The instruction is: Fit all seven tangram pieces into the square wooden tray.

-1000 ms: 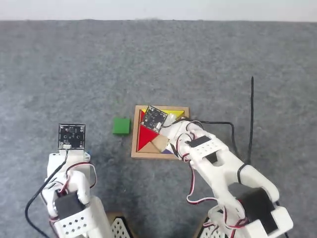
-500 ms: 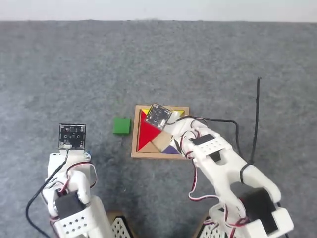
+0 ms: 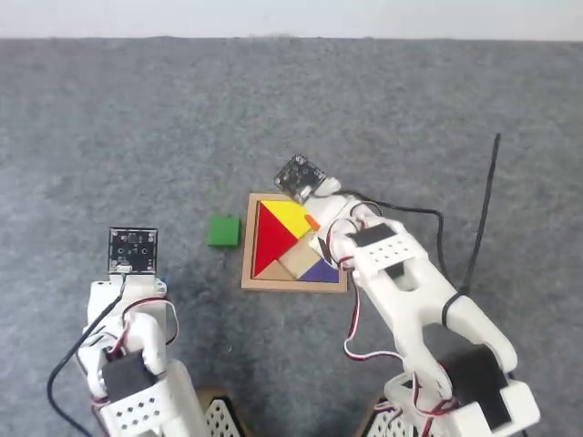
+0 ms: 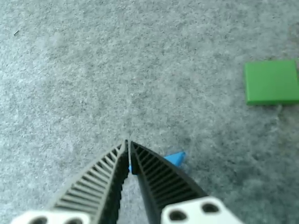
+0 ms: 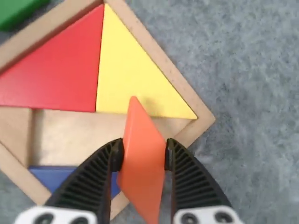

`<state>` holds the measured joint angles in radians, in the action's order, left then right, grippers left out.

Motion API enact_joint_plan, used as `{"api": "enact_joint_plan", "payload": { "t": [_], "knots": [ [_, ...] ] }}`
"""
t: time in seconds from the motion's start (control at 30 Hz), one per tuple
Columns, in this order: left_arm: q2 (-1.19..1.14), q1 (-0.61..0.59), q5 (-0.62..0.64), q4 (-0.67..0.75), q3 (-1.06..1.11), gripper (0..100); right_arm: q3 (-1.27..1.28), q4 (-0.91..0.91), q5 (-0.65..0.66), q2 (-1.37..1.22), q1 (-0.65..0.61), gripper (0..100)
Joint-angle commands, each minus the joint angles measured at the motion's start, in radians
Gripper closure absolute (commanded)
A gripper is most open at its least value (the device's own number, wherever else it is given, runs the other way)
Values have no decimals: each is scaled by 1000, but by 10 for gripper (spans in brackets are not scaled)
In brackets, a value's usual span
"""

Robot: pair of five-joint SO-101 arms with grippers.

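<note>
The right arm's tool (image 5: 142, 149) grips an orange parallelogram (image 5: 140, 140) over the square wooden tray (image 5: 196, 123), jaws opened just to the piece's width and pressed on its two long sides. The orange piece's far tip juts out past the fingertips and overlaps the edge of the yellow triangle (image 5: 128, 79) as the wrist camera sees it. Its near end runs back between the fingers. Whether it touches the tray cannot be told.

Inside the tray, a red triangle (image 5: 60, 79) sits edge to edge with the yellow one, and a blue-violet piece (image 5: 51, 173) lies along the rim nearest the arm. The pale wood-coloured patch (image 5: 70, 135) between them, just beside the tool, may be a piece or bare floor. The frames do not settle it.

From above, the tray (image 3: 248, 273) lies on the grey table (image 3: 137, 118) in front of the right arm. A green square (image 3: 223, 230) lies on the table just outside the rim on the left arm's side, not touching the tray.

The left arm's tool (image 4: 128, 149) hangs over the table well apart from the tray, its ribbed fingers closed tip to tip with nothing between them. A small blue piece (image 4: 175, 158) lies on the table partly hidden beneath one finger. The green square is farther off, beyond the fingertips and to the side
</note>
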<state>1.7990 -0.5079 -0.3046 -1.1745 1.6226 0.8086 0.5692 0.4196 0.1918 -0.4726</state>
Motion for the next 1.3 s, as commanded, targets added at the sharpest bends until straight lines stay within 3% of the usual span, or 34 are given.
{"api": "enact_joint_plan", "payload": {
  "t": [0.0, 0.13, 0.43, 0.57, 0.73, 0.93, 1.27],
  "knots": [
    [18, 0, -8, 0, -4, 984, -158, 177, -106, 47, 4, 990],
    [18, 0, -8, 0, -4, 984, -253, 384, -98, 35, -4, 990],
    [18, 0, -8, 0, -4, 984, -120, 467, 402, 47, -105, 990],
    [18, 0, -8, 0, -4, 984, -77, 461, 516, 47, -127, 990],
    [18, 0, -8, 2, -4, 984, -41, 381, 540, 47, -134, 982],
    [18, 0, -8, 2, -4, 984, 66, 231, 540, 47, -131, 857],
    [18, 0, -8, 2, -4, 984, 193, 114, 516, 154, -133, 860]
  ]
}}
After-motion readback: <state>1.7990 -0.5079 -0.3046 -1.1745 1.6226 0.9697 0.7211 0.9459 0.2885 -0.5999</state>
